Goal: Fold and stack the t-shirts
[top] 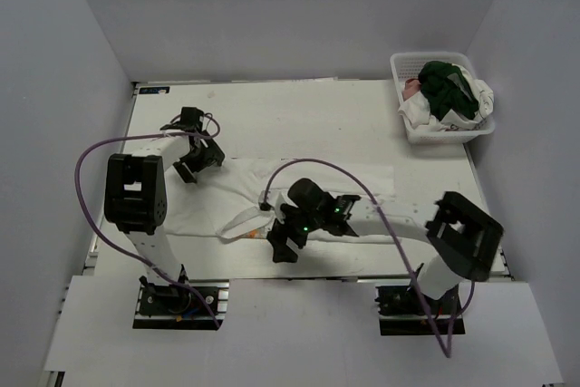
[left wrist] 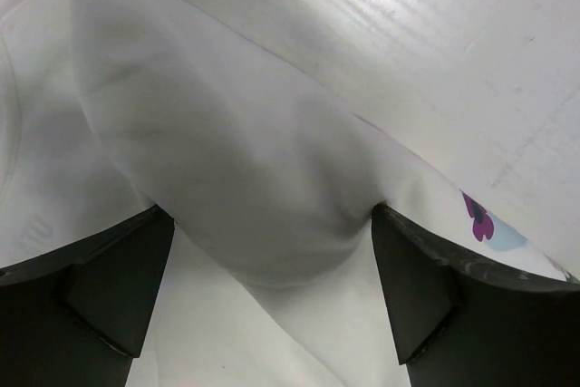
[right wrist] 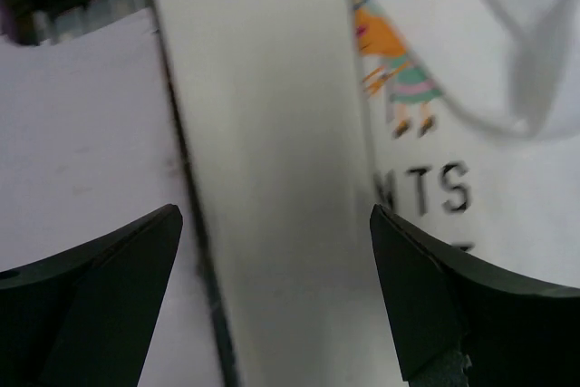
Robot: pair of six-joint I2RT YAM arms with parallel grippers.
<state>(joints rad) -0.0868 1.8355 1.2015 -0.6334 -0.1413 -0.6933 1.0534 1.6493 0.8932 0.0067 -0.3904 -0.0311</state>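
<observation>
A white t-shirt [top: 240,183] with a small multicoloured graphic and dark lettering lies spread across the middle of the table. My left gripper [top: 192,168] is low over its far left edge, jaws open. In the left wrist view a raised fold of the white t-shirt [left wrist: 263,160] bulges between the open left gripper [left wrist: 272,213] fingers. My right gripper [top: 282,244] hovers open at the shirt's near edge. In the right wrist view the right gripper [right wrist: 276,212] spans bare tabletop, with the shirt's graphic [right wrist: 403,83] and lettering [right wrist: 435,189] just to its right.
A white lattice basket [top: 406,129] stands at the back right, heaped with a dark green shirt [top: 446,88], a pink one [top: 412,88] and white cloth [top: 480,97]. Bare table [top: 299,115] lies beyond the shirt. The table's near edge [right wrist: 186,215] runs by the right gripper.
</observation>
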